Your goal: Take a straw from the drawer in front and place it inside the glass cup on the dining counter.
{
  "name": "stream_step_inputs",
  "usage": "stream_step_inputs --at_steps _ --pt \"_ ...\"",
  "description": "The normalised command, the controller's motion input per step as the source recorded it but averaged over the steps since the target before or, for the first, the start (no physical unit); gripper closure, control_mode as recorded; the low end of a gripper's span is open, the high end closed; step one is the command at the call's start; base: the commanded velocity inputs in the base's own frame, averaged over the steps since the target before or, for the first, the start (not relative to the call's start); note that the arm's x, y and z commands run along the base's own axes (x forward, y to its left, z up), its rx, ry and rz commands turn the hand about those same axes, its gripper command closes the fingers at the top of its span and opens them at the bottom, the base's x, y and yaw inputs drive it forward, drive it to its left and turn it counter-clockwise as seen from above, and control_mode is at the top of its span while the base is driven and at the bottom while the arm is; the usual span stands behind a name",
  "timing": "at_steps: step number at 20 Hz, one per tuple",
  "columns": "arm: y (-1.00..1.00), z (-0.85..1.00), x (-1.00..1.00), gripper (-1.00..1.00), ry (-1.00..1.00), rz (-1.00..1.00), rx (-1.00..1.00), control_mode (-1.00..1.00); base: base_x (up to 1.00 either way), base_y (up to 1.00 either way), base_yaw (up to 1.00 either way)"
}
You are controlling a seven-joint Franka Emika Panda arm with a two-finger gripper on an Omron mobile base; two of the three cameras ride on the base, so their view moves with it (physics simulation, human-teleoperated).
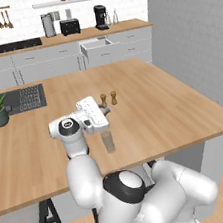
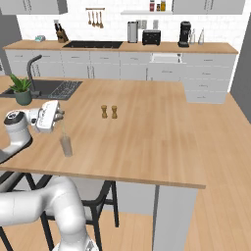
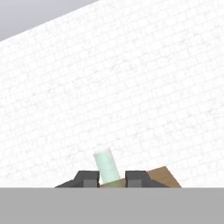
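Above the near edge of the dining counter [image 1: 184,107], the gripper [image 2: 61,115] is positioned directly over the glass cup [image 2: 66,146], with the hand turned roughly level and pointing toward the far tiled wall. The right base view shows a thin pale line running down from the fingertips to the cup's mouth; this is judged to be the straw [image 2: 63,128], hanging close to upright. Its lower end appears to be at or just inside the rim, but the line is too fine to confirm how deep it sits.

The hand view shows 2 dark finger tips standing close together with a pale cylinder between them [image 3: 106,164], consistent with the straw seen end-on at close range. The jaws are nearly closed and clamped on the straw.

The left base view places the glass cup [image 1: 108,141] standing upright, just beside the arm's wrist, with 2 brown shakers [image 1: 108,99] well apart from it further along the counter. The drawer [image 1: 96,46] on the wall cabinets stands pulled out and unattended.

Assessment of progress: retrieval from the drawer is complete, and the straw is carried to the cup and aligned above it. Outstanding: lower the straw fully into the cup, release, and withdraw clear. Task is judged to be in its final stage, not yet finished.
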Motion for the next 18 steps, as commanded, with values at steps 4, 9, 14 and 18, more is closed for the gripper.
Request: stream_step_inputs --at_steps 4,9,14,18 --pt "-0.04 0.25 -0.2 1.0 -0.01 -0.03 0.0 -1.0 0.0 0.0 0.0" --pt "-0.12 0.24 -0.04 1.0 0.0 -0.05 0.0 -1.0 0.0 0.0 0.0" --pt "-0.07 0.03 -0.01 1.0 0.0 -0.05 0.0 -1.0 0.0 0.0 0.0" --pt "0.0 -0.13 -0.01 1.0 0.0 -0.02 0.0 -1.0 0.0 0.0 0.0"
